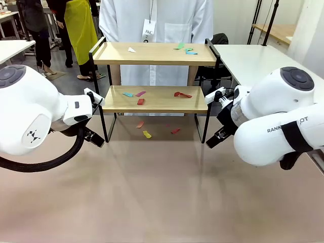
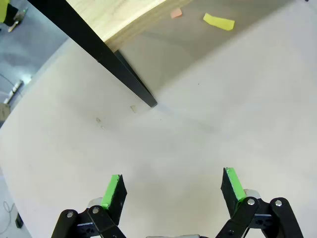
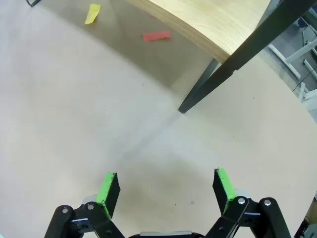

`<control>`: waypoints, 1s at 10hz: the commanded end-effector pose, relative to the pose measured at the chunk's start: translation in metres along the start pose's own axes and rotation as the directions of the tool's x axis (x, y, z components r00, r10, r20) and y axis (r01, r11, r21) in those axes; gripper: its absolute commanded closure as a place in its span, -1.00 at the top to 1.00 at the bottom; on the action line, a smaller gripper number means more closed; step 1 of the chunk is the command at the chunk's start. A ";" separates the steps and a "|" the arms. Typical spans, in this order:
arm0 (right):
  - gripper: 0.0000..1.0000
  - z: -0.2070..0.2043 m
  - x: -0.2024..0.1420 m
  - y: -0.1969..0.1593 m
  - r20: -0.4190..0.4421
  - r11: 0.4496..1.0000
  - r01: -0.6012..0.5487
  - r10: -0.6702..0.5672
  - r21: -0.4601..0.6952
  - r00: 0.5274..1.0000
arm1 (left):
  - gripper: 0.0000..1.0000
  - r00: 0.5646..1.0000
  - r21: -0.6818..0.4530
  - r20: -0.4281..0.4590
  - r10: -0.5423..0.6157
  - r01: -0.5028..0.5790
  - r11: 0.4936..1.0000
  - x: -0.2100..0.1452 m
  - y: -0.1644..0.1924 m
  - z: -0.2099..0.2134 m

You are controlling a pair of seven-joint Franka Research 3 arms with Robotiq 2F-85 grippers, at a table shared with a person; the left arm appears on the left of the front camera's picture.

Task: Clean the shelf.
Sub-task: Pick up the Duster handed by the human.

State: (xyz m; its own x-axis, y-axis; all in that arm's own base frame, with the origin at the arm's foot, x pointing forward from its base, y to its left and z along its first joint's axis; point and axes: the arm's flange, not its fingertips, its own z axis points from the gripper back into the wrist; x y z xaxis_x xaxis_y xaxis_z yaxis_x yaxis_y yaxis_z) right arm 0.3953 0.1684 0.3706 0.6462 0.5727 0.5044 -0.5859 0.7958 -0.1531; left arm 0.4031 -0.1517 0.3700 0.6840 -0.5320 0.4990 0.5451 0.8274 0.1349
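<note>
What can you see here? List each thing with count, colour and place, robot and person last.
shelf: one, light wood, black frame, far middle.
top-board scraps: three, white, green, blue.
lower-board scraps: four, blue, pink, two red.
scraps under shelf: at least three, orange, yellow, red.
table: one, beige, foreground.
person: one, white coat, behind shelf.
left hand: one, black, green pads, open over table.
right hand: one, black, green pads, open over table.
</note>
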 end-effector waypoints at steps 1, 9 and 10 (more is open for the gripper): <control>1.00 0.000 0.000 0.000 0.000 1.000 0.001 -0.001 0.000 1.000 | 1.00 1.000 0.000 0.000 0.000 0.000 1.000 0.000 0.000 0.000; 1.00 0.111 0.001 -0.091 0.252 0.997 0.011 -0.029 0.074 0.967 | 1.00 0.979 -0.213 0.193 -0.065 0.106 0.971 -0.004 0.083 0.109; 1.00 0.123 -0.014 -0.119 0.308 0.996 0.004 -0.032 0.091 0.951 | 1.00 0.971 -0.234 0.214 -0.102 0.152 0.960 -0.009 0.103 0.119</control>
State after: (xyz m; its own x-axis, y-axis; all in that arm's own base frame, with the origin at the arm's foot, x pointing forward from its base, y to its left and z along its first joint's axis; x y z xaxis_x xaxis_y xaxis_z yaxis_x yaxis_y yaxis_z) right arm 0.3947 0.0798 0.4888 0.5318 0.4567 0.7132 -0.5677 0.8171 -0.1000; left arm 0.3867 -0.0722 0.4785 0.5402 -0.5257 0.6571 0.6815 0.7314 0.0249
